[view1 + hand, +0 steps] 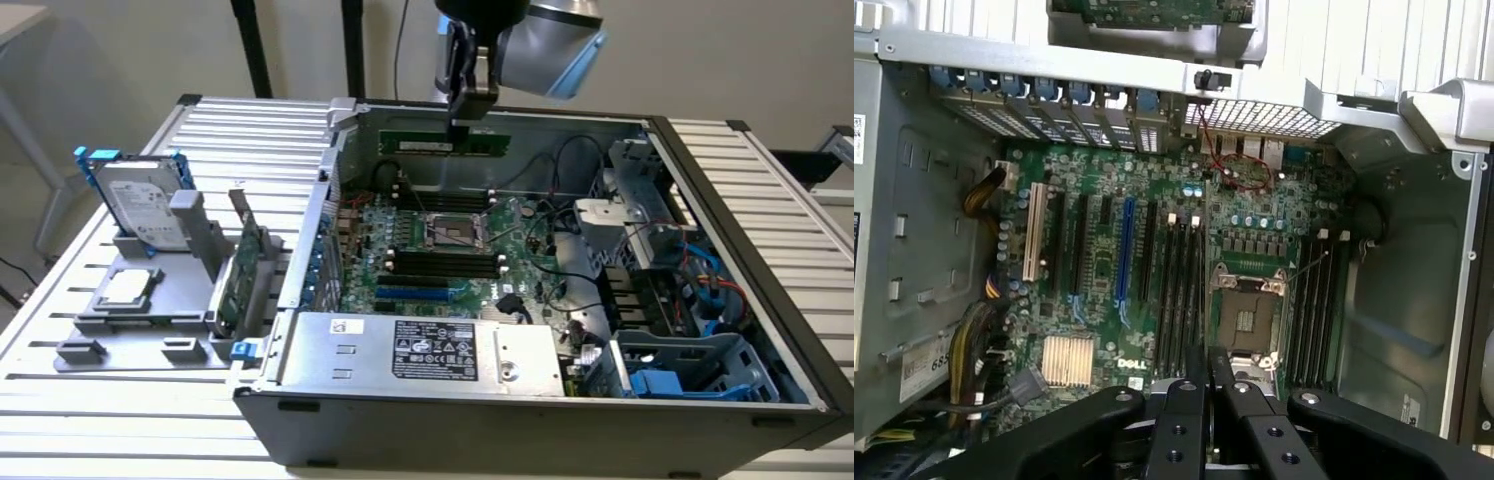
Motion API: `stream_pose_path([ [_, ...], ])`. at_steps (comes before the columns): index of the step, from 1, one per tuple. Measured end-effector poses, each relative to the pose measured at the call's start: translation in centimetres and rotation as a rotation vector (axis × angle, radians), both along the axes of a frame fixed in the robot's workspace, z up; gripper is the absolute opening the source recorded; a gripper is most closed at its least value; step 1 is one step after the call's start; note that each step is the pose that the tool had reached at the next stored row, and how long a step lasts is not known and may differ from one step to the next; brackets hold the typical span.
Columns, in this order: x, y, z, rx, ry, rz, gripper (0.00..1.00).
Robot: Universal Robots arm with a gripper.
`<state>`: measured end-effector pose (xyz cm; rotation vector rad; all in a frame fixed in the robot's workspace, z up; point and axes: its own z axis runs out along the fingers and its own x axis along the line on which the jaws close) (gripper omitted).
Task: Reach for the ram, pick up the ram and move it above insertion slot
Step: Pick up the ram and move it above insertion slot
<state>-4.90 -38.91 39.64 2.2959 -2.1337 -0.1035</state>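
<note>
The ram (445, 143), a long thin green stick with a white label, hangs level above the back of the open computer case (741, 250). My gripper (461, 120) comes down from above and is shut on the stick's top edge near its middle. In the wrist view the black fingers (1179, 410) press together on the stick's thin edge (1206, 365), high over the motherboard (1104, 260). The black memory slots (1179, 290) run beside the processor socket (1249, 310), with more slots (1312, 300) on its other side. The same slots (441, 262) lie in front of the socket in the exterior view.
On the exterior view's left, a grey fixture (134, 320) holds a silver hard drive with blue rails (140, 205), a wider green expansion card (240, 275) and a processor chip (127, 288). The power supply (414, 345), cables and a blue-clipped drive cage (687, 370) crowd the case.
</note>
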Motion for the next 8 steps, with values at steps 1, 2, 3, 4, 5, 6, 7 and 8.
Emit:
stream_pose_path([
  [1, 0.02, 0.02, 0.01, -0.0001, 0.0001, -0.005, 0.12],
  [2, 0.03, 0.04, 0.01, -0.0001, 0.0000, -0.010, 0.12],
  [3, 0.04, 0.05, 0.01, 0.0002, -0.0003, -0.015, 0.12],
  [4, 0.04, 0.07, 0.00, 0.0007, -0.0006, -0.021, 0.12],
  [5, 0.05, 0.10, 0.00, 0.0014, -0.0012, -0.025, 0.12],
  [6, 0.05, 0.12, 0.00, 0.0027, -0.0018, -0.028, 0.12],
  [7, 0.05, 0.15, -0.01, 0.0050, -0.0027, -0.031, 0.12],
  [8, 0.05, 0.18, 0.00, 0.0084, -0.0036, -0.032, 0.12],
])
